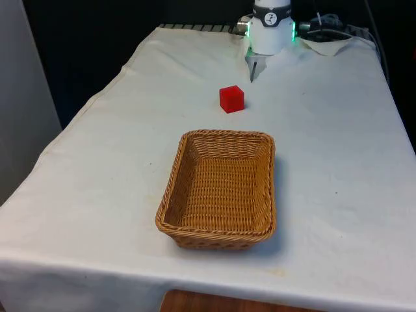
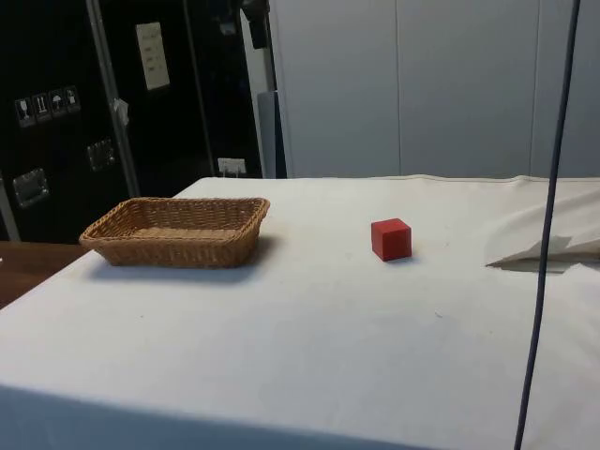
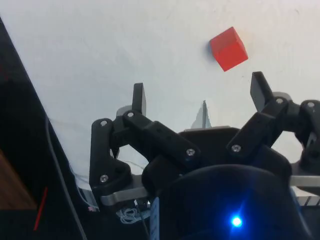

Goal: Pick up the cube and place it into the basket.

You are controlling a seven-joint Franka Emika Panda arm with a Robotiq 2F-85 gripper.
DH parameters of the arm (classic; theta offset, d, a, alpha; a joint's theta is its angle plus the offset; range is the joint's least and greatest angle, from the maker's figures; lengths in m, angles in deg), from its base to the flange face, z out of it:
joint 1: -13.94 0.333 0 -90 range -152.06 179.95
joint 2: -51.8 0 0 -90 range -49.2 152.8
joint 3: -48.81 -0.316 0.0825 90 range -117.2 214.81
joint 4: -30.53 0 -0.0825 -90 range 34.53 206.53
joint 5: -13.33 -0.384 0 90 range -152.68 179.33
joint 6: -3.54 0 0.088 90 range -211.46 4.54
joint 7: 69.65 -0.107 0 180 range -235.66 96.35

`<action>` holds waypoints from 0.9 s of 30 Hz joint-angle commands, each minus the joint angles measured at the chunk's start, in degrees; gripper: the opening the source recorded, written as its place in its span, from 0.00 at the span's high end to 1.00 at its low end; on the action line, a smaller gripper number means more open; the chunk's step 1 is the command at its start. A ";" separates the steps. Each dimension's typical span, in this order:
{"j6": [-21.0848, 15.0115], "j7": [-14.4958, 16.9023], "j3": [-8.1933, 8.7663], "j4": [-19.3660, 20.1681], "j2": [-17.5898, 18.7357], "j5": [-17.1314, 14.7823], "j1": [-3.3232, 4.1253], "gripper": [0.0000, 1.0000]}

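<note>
You are at the approach, with nothing gripped yet. The gripper (image 3: 199, 95) hangs with its fingers (image 3: 139, 97) spread wide and nothing between them, high above the table on the basket's side of the cube.

The cube (image 1: 231, 99) is red and sits flat on the white cloth (image 2: 309, 337), in the far half of the table and roughly midway between its two long edges. The basket (image 1: 170, 195) lies nearer the table's front edge, apart from the cube, with bare cloth between them — it looks empty.

To do this step well, bring the gripper back toward the arm until the cube sits squarely between the two fingers before you descend. In the wrist view the cube (image 3: 228, 48) lies ahead of the fingertips and off towards one finger rather than centred, so you probably need a sideways correction as well as a move back toward the arm. Its faces look turned at an angle to the fingers' line; rotating the wrist so the pads meet two flat opposite faces, not corners, should give a steadier hold.

Come straight down — a slanted approach risks nudging the cube across the cloth. Stop short of pressing into the cloth, which may drag or bunch under the fingertips, then close.
</note>
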 commanded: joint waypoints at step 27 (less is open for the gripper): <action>-2.64 3.55 -0.40 8.71 -7.56 2.06 0.11 0.00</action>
